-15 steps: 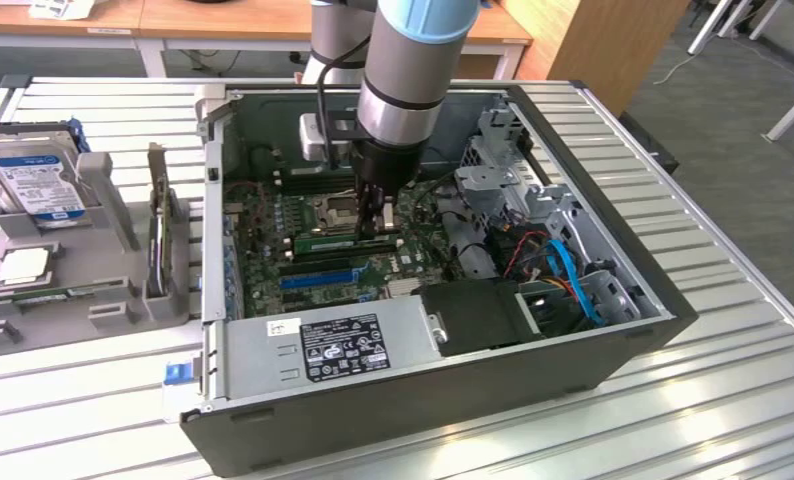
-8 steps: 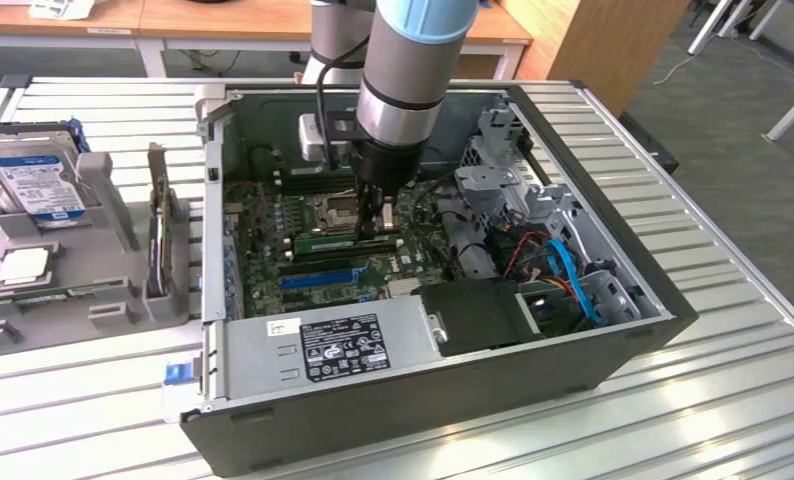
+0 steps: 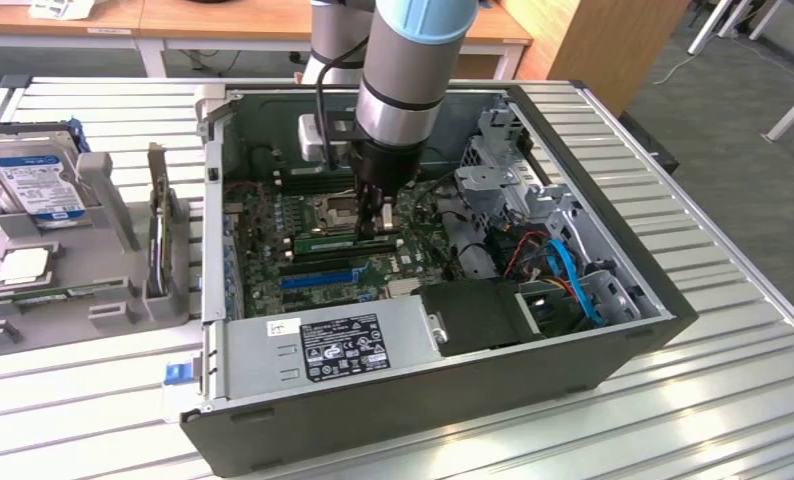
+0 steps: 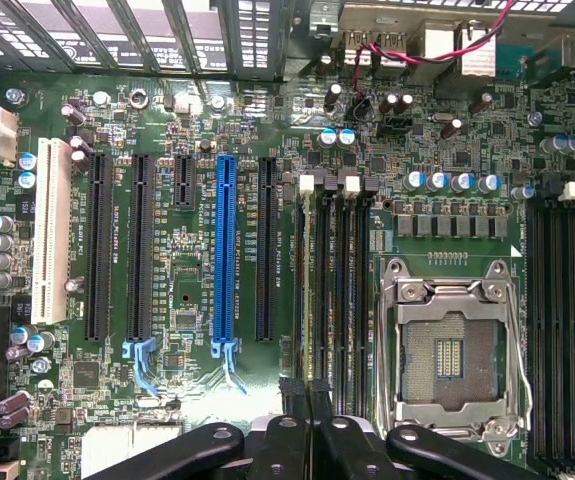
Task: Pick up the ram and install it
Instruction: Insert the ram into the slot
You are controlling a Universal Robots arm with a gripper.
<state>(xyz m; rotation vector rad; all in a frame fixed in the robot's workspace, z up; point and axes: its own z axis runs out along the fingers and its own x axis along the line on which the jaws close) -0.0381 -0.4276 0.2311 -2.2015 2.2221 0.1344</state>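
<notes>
Pinching one ram (image 3: 337, 243), one gripper (image 3: 374, 232) overhangs motherboard (image 4: 192, 260).

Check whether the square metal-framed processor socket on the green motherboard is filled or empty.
Empty: the socket shows bare gold contacts inside its frame, with no chip seated.

The ram (image 3: 345, 242) stands slotted in the motherboard (image 3: 266, 262) inside the case (image 3: 504, 390).

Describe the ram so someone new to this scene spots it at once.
Inside the open computer case, find the processor socket. Just beside it, at the gripper's tips, is the ram: a long, thin green stick. Its neighbours are black and blue plastic slots; the ram is green.
</notes>
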